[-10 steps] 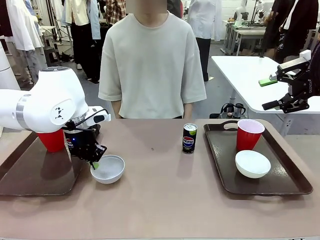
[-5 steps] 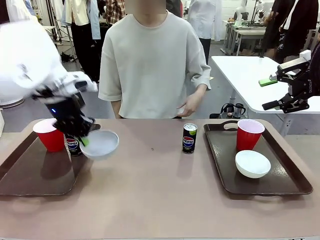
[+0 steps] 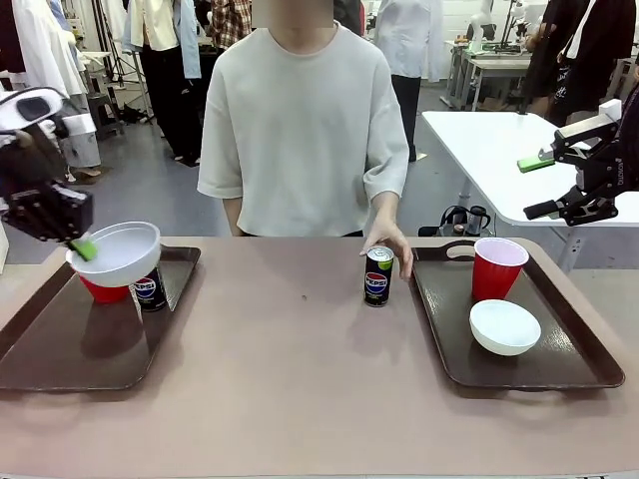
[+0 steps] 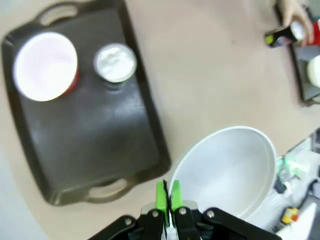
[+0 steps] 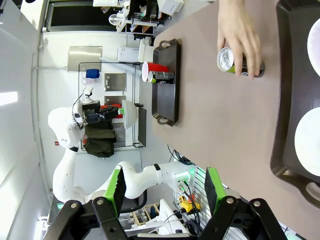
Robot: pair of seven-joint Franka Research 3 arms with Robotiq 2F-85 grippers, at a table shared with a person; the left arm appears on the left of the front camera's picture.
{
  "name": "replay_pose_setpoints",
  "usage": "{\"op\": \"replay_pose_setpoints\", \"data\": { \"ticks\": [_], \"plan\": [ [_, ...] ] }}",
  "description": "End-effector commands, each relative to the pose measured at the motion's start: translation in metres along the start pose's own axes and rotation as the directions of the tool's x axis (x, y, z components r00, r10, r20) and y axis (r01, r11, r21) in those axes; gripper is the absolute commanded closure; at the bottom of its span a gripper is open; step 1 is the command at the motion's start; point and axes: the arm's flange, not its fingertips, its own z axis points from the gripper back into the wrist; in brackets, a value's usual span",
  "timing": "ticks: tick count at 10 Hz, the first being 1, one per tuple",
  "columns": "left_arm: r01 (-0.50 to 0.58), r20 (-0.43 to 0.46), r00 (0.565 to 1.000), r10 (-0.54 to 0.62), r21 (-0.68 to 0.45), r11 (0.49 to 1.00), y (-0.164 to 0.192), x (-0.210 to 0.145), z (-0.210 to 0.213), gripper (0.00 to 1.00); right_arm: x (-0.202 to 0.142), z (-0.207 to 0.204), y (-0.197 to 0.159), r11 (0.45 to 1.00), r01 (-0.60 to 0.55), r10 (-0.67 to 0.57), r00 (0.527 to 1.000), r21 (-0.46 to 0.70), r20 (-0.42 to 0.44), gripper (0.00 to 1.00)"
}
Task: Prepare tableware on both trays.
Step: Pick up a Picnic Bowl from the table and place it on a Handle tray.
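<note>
Left hand (image 3: 82,246), clamped on the white bowl's (image 3: 118,251) rim, holds it above the left tray (image 3: 60,344); the free spot lies below, nearer than the cup (image 3: 105,291).

The scene is evenly and brightly lit from overhead. Soft, short shadows are cast on the tabletop (image 3: 300,379) beside the can (image 3: 378,275) and inside the trays (image 3: 90,339). Motion blur is seen on the left hand (image 3: 84,247) at 9 o'clock in the front view. The left wrist view is blurred throughout. Wide-angle bending is seen at the right wrist view's edges.
</note>
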Motion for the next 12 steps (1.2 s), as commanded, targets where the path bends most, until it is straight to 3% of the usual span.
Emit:
{"op": "replay_pose_setpoints", "data": {
  "ticks": [1, 7, 12],
  "plan": [
    [0.023, -0.011, 1.0, -0.023, 0.005, 1.0, 0.035, -0.005, -0.004, 1.0, 0.001, 0.001, 0.0, 1.0, -0.003, 0.003, 1.0, 0.005, -0.008, 0.17],
    [-0.005, -0.018, 1.0, 0.008, 0.131, 0.991, 0.106, -0.021, -0.08, 1.0, 0.001, 0.001, 0.0, 1.0, -0.003, 0.003, 1.0, 0.005, -0.008, 0.17],
    [-0.02, -0.062, 0.998, 0.032, 0.188, 0.982, 0.127, -0.023, -0.129, 1.0, 0.001, 0.001, 0.0, 1.0, -0.003, 0.003, 1.0, 0.005, -0.008, 0.17]
  ]
}}
